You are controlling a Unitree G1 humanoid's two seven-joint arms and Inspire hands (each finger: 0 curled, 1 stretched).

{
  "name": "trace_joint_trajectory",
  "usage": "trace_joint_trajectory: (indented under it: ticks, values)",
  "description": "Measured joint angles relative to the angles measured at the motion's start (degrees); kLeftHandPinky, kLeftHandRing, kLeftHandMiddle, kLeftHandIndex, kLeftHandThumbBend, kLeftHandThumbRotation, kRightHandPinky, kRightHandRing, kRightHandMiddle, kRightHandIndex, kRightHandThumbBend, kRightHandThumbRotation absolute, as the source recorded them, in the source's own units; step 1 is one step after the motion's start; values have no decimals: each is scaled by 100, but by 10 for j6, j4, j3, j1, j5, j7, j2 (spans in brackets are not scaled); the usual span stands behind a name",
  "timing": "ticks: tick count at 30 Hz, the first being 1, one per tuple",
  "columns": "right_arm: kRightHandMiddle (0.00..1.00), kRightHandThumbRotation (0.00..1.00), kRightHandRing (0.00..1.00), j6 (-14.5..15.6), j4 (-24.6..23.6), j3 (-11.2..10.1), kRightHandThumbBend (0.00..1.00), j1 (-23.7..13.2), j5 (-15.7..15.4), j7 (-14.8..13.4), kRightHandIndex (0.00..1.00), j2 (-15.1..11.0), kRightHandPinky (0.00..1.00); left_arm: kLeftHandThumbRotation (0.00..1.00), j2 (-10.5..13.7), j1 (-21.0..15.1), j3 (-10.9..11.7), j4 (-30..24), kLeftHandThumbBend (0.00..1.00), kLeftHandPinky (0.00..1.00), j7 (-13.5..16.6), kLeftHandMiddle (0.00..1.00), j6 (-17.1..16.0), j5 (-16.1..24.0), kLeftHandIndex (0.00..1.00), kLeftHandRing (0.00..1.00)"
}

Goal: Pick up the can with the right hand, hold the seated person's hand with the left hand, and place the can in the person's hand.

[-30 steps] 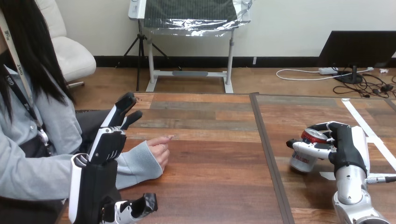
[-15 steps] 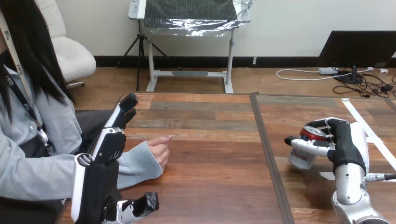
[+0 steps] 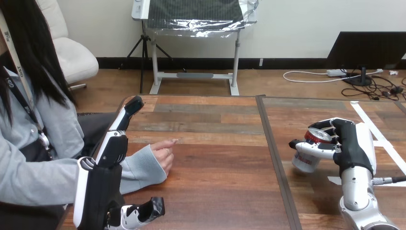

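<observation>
- The right robot hand (image 3: pixel 348 146) is at the right side of the worktop (image 3: pixel 215 172), and its fingers (image 3: pixel 316 149) and thumb are curled round the can (image 3: pixel 305 162).
- The can is tilted in this grip, with its red top toward the palm and its lower end close to the worktop. I cannot tell if the lower end touches the wood.
- The left robot hand (image 3: pixel 101 189) stands at the left side with its white back toward the left. Its fingers (image 3: pixel 118 141) are straight and point away from the robot, so it is open and holds nothing.
- The person's hand (image 3: pixel 164 154) rests on the worktop just right of the left robot hand, with loosely bent fingers.
- The grey sleeve (image 3: pixel 139 167) is beside the left robot hand. I cannot tell if they touch.
- The can and the person's hand are well apart, with a dark strip (image 3: pixel 274 153) in the worktop between them.
</observation>
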Motion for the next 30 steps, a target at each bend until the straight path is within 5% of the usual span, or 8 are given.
trace_joint_trajectory:
  ticks: [30]
  values:
    - [52, 0, 46, -37, -1, 30, 85, 3, -33, -42, 53, 3, 42, 72, 1, 0, -5, 0, 100, 96, 0, 92, 5, -4, 88, 94]
